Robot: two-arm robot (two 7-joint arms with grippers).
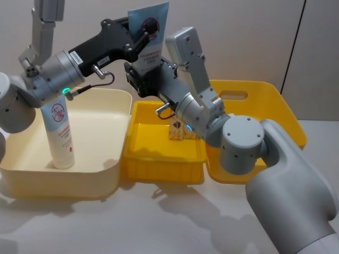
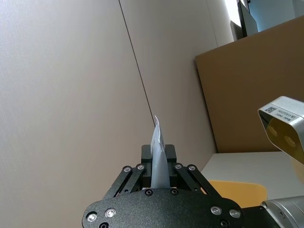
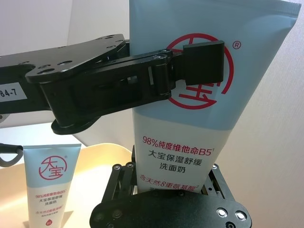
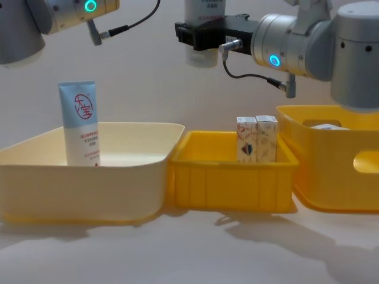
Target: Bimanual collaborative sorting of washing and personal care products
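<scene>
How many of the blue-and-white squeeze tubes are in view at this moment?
2: one tube stands in the cream bin; the other tube is held aloft by the left gripper and right gripper. Bins may hide more.

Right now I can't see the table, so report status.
Both grippers shut on one blue-and-white squeeze tube, mid-air: left gripper on logo, right gripper at base. Second tube upright in cream bin. Nothing obstructing.

We see a tube (image 1: 149, 29) held upright above the bins, the left gripper (image 1: 142, 39) clamped on its blue upper part and the right gripper (image 1: 144, 71) at its white lower part, apparently gripping too. A second tube (image 1: 59, 132) stands in the cream bin (image 1: 100, 174). Cartons (image 1: 179, 132) stand in the small yellow bin (image 1: 159, 169).
</scene>
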